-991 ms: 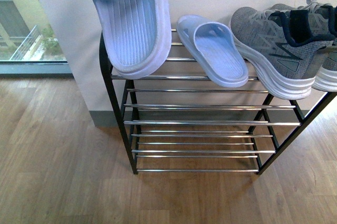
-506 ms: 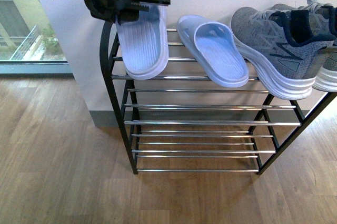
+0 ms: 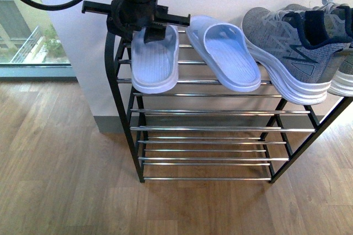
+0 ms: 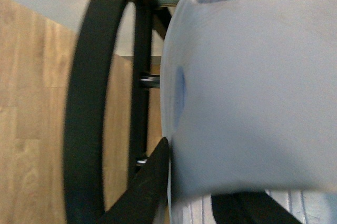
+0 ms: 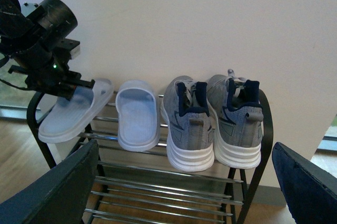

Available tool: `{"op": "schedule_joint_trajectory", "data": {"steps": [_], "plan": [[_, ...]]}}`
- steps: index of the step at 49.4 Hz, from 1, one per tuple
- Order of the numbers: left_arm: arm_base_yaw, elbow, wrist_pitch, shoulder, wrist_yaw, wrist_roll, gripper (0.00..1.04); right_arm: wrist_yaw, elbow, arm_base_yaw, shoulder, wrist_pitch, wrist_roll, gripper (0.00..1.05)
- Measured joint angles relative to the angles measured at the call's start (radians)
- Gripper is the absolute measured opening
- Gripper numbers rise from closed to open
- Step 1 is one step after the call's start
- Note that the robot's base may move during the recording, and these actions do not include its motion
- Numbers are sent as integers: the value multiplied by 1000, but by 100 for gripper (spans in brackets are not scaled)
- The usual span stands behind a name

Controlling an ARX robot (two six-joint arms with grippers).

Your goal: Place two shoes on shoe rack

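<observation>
A black rack (image 3: 118,89) stands against a wall; on its top shelf we see two grey sneakers (image 5: 213,121) already placed at the right end, a blue slide (image 3: 223,53) beside them; our left gripper (image 3: 149,25) is releasing a second slide (image 3: 155,61), resting it on the bars; our right gripper (image 5: 179,192) spreads wide, empty.

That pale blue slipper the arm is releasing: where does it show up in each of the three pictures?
Front view: the slipper lies at the left end of the top shelf, under the left gripper.
Left wrist view: it fills most of the picture, blurred.
Right wrist view: far left.
Shared landmark: the rack's black rounded corner.
</observation>
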Motion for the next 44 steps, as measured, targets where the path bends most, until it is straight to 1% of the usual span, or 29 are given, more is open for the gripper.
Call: {"op": "schedule_joint_trajectory", "data": {"steps": [6, 10, 13, 16, 17, 18, 19, 21, 22, 25, 26, 28, 29, 32, 33, 34, 35, 38, 40, 44], "plan": [[-19, -98, 54, -89, 98, -7, 51, 0, 0, 0, 0, 0, 0, 95], [-29, -233, 111, -226, 112, -13, 69, 0, 0, 0, 0, 0, 0, 95], [-30, -373, 200, -364, 85, 6, 81, 0, 0, 0, 0, 0, 0, 95], [-30, -521, 310, -507, 5, 69, 92, 0, 0, 0, 0, 0, 0, 95], [-30, -548, 332, -533, -12, 81, 94, 0, 0, 0, 0, 0, 0, 95], [-29, -601, 378, -584, -43, 107, 97, 0, 0, 0, 0, 0, 0, 95], [-25, -682, 444, -666, -74, 128, 97, 0, 0, 0, 0, 0, 0, 95], [-16, -804, 570, -779, -100, 181, 93, 0, 0, 0, 0, 0, 0, 95], [-3, -910, 718, -866, -87, 208, 88, 0, 0, 0, 0, 0, 0, 95], [31, -1109, 980, -1027, -58, 242, 76, 0, 0, 0, 0, 0, 0, 95], [42, -1168, 1051, -1074, -47, 251, 73, 0, 0, 0, 0, 0, 0, 95], [61, -1249, 1140, -1134, -35, 259, 68, 0, 0, 0, 0, 0, 0, 95], [68, -1273, 1165, -1152, -32, 261, 66, 0, 0, 0, 0, 0, 0, 95], [110, -1413, 1269, -1238, -4, 271, 54, 0, 0, 0, 0, 0, 0, 95], [120, -1445, 1280, -1253, 5, 274, 50, 0, 0, 0, 0, 0, 0, 95], [124, -1460, 1284, -1259, 11, 274, 48, 0, 0, 0, 0, 0, 0, 95], [137, -1502, 1291, -1274, 28, 277, 43, 0, 0, 0, 0, 0, 0, 95], [159, -1577, 1296, -1297, 57, 280, 32, 0, 0, 0, 0, 0, 0, 95], [171, -1606, 1300, -1312, 74, 283, 27, 0, 0, 0, 0, 0, 0, 95], [203, -1670, 1307, -1375, 106, 285, 11, 0, 0, 0, 0, 0, 0, 95]]}}
